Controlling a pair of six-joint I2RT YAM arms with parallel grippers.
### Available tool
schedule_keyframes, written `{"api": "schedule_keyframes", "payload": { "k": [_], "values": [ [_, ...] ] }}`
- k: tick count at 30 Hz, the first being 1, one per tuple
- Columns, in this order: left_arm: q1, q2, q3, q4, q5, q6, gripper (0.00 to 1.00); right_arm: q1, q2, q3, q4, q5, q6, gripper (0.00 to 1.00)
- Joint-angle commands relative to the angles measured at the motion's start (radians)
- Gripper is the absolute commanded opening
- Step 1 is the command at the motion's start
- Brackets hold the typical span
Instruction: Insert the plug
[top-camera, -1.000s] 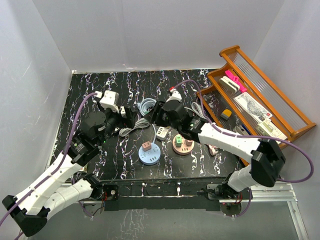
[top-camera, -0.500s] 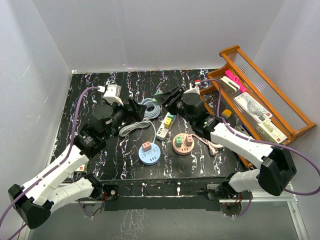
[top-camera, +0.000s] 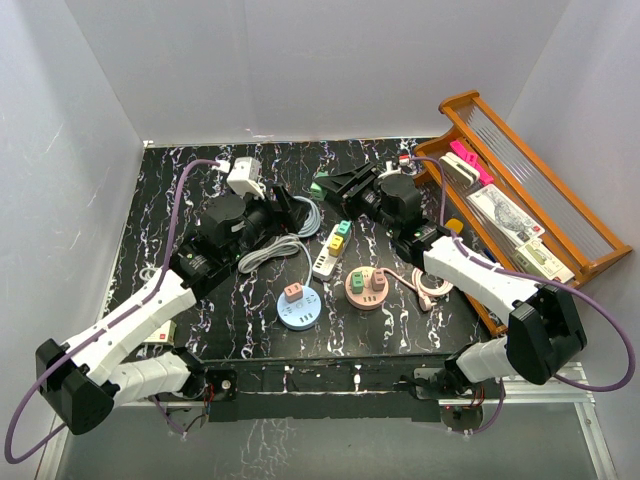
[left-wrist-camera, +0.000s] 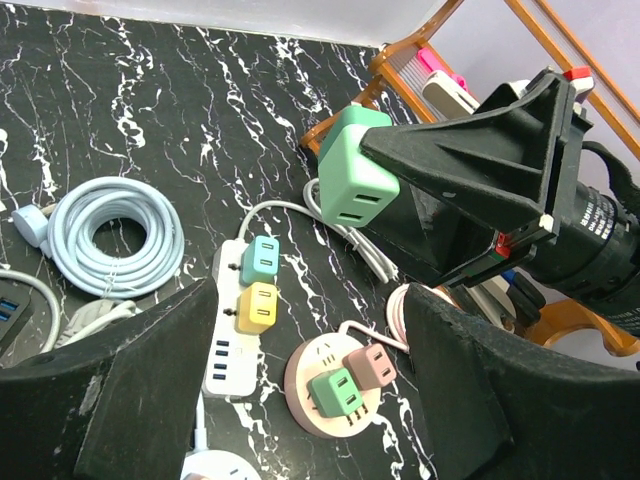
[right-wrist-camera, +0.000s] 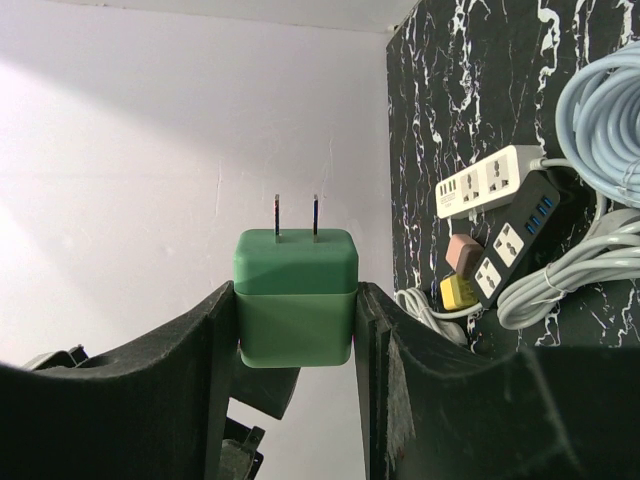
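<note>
The right pincer (right-wrist-camera: 296, 318) clamps the green cube-shaped plastic plug (right-wrist-camera: 296, 272) by its sides, aloft, leaving both prongs free for insertion. The white plastic power strip (top-camera: 326, 258) lies at its six o'clock. The left pincer (left-wrist-camera: 300, 400) gapes wide and empty at eight o'clock, probably ready to steady it.

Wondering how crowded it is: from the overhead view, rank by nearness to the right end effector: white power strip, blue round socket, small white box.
1. White power strip, just in front of the right end effector holding the green plug.
2. Blue round socket, farther front.
3. Small white box, front left.
</note>
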Motion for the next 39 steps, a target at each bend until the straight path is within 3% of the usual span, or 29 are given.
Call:
{"api": "schedule_keyframes", "payload": {
  "k": [1,11,15,18,21,27,31,36,39],
  "values": [
    [-0.011,0.009,0.031,0.081,0.019,-0.008,0.72,-0.044,-0.054,-0.010,0.086,-0.078,0.052,0.37],
    [-0.087,0.076,0.055,0.136,-0.005,0.039,0.71,-0.114,-0.052,-0.015,0.153,-0.204,0.151,0.37],
    [-0.162,0.063,0.051,0.163,-0.185,0.102,0.68,-0.117,-0.077,-0.026,0.139,-0.169,0.200,0.37],
    [-0.164,0.059,0.013,0.311,-0.113,0.153,0.69,-0.116,-0.090,-0.003,0.065,-0.149,0.207,0.37],
    [-0.169,0.128,0.085,0.309,-0.054,0.284,0.68,-0.116,-0.091,0.030,-0.039,-0.161,0.225,0.37],
    [-0.173,0.218,0.102,0.442,-0.071,0.480,0.55,-0.116,-0.114,0.047,-0.158,-0.129,0.250,0.37],
    [-0.175,0.267,0.082,0.562,-0.027,0.499,0.52,-0.116,-0.118,0.048,-0.171,-0.102,0.273,0.38],
    [-0.176,0.276,0.047,0.628,-0.095,0.446,0.48,-0.117,-0.115,0.035,-0.136,-0.100,0.319,0.38],
    [-0.177,0.287,0.021,0.642,-0.121,0.390,0.51,-0.116,-0.116,0.025,-0.115,-0.085,0.347,0.38]
  ]
}}
